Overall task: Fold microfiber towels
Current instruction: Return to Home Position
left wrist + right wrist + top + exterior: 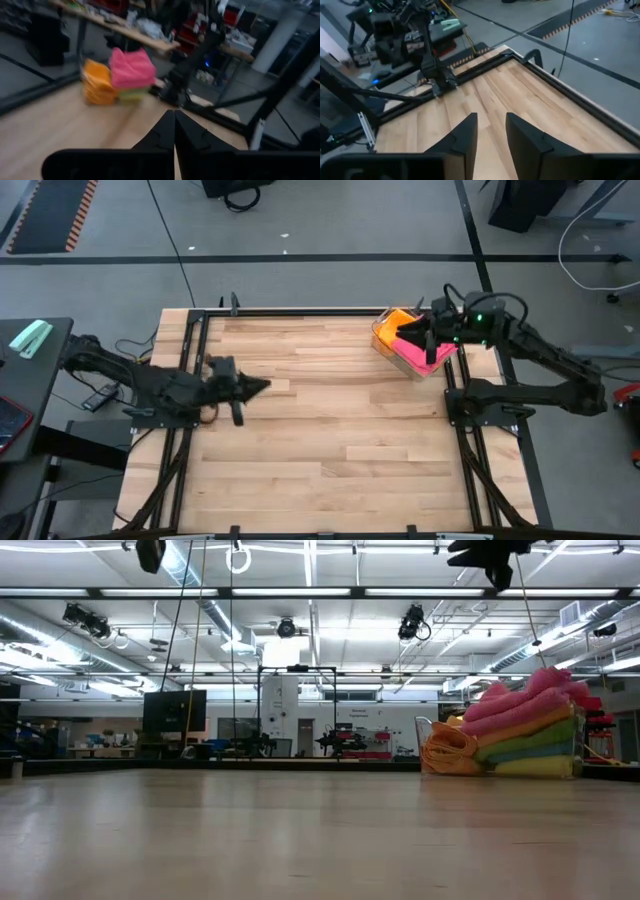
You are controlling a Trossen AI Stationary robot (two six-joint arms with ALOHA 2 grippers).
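Observation:
A stack of microfiber towels (405,338) in pink, orange, green, blue and yellow lies in a clear tray at the table's far right corner. It also shows in the low view (520,730) and the left wrist view (122,75). The orange towel hangs over the stack's left side (450,752). My right gripper (491,135) hovers open above the stack (425,340), pointing toward the table's left, with nothing between its fingers. My left gripper (174,127) is shut and empty, raised over the table's left part (258,387) and pointing right.
Bare wooden tabletop (340,440) spreads between the two arms, inside a black frame rail (300,311). The clear tray's wall (577,740) stands near the right edge. Beyond the table are a side desk (30,350) on the left and floor cables.

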